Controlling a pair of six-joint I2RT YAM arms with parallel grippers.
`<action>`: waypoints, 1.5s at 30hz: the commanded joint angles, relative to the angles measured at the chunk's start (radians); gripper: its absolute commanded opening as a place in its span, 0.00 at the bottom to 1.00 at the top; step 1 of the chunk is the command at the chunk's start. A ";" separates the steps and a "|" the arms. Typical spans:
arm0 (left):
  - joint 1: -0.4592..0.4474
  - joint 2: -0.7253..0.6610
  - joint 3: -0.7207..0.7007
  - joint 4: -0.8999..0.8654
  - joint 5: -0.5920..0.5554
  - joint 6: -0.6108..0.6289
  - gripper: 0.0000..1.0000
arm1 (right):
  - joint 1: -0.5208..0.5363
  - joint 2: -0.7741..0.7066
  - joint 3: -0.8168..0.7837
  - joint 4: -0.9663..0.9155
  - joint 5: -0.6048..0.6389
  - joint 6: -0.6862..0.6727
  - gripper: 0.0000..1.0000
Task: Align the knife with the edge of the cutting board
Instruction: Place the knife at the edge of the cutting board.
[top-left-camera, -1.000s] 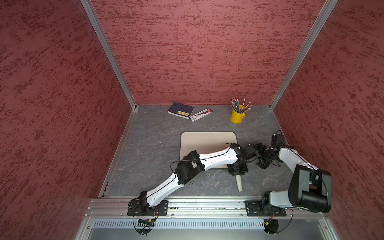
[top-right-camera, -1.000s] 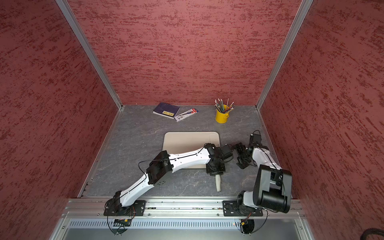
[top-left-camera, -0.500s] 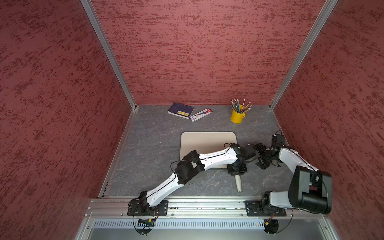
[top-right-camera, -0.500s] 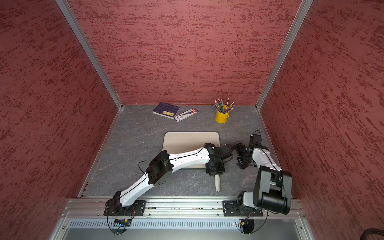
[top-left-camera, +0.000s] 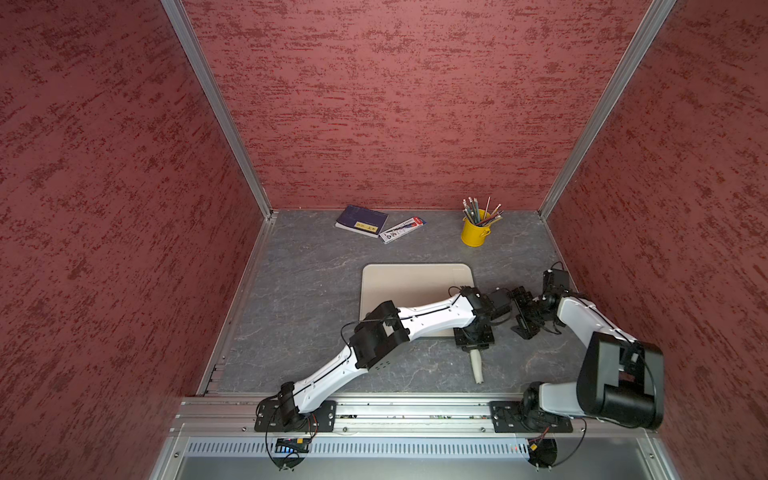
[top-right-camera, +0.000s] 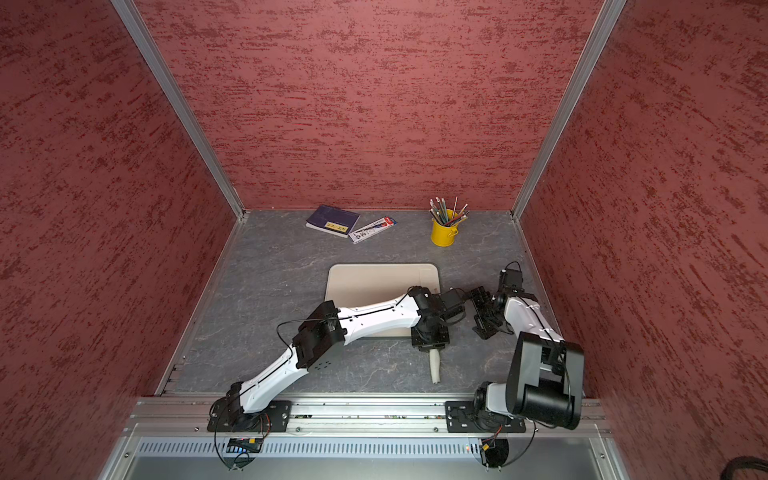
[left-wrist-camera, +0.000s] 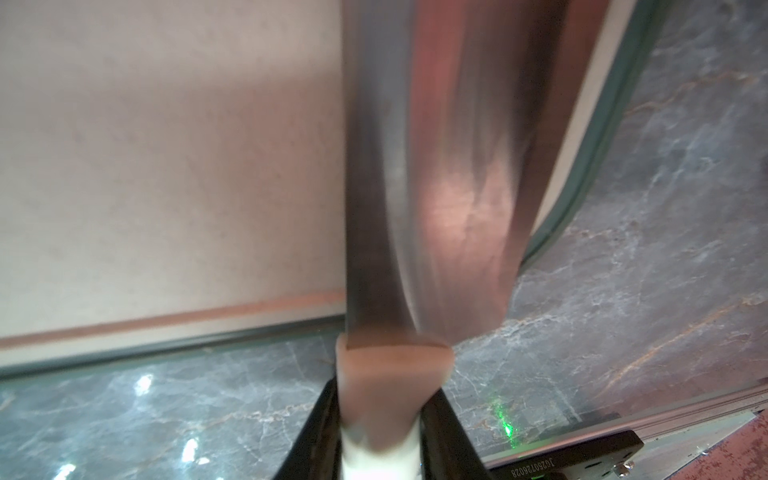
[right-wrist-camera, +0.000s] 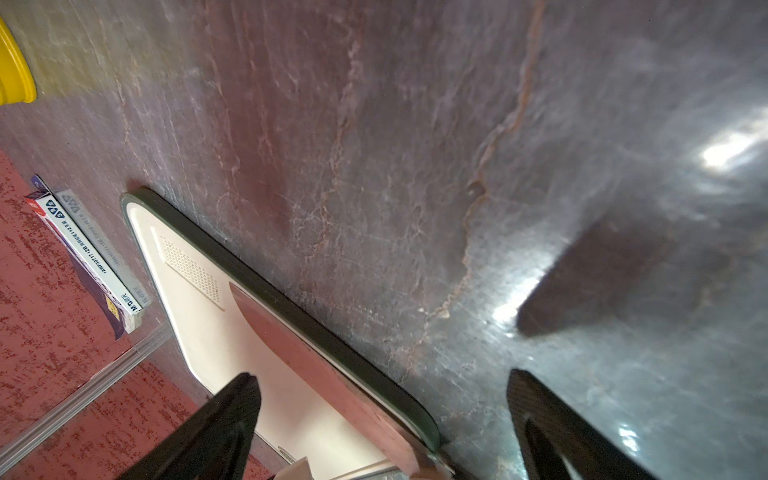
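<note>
well, the left gripper (left-wrist-camera: 384, 405) was clamped on the off-white handle of the knife (left-wrist-camera: 449, 166). its blade lay over the cutting board (left-wrist-camera: 166, 145), just inside the rim nearest the right arm, with the handle jutting out over the grey table (left-wrist-camera: 623, 291). the right gripper (right-wrist-camera: 382, 380) hovered nearby, fingers apart.

The white-and-black left arm reaches forward, its black left hand (top-left-camera: 473, 338) pinched tight; the black right hand (right-wrist-camera: 380, 382) gapes wide beside it.

Left claw (left-wrist-camera: 382, 415): at cutting board's (top-left-camera: 407, 282) near right corner.
Knife (left-wrist-camera: 436, 187): blade ahead, over board by right rim; handle behind.
Right claw (right-wrist-camera: 382, 376): just right, apart.
Pencil cup (top-left-camera: 473, 232): far ahead, past board.
</note>
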 joint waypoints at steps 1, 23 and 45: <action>-0.002 -0.014 -0.006 0.005 0.013 0.017 0.00 | -0.003 -0.024 -0.026 0.001 -0.003 0.006 0.98; 0.001 0.023 0.065 -0.019 0.022 0.030 0.00 | -0.004 -0.014 -0.020 -0.005 -0.003 0.004 0.98; 0.001 0.031 0.065 -0.033 0.009 0.004 0.00 | -0.004 -0.006 -0.022 0.001 -0.009 0.006 0.98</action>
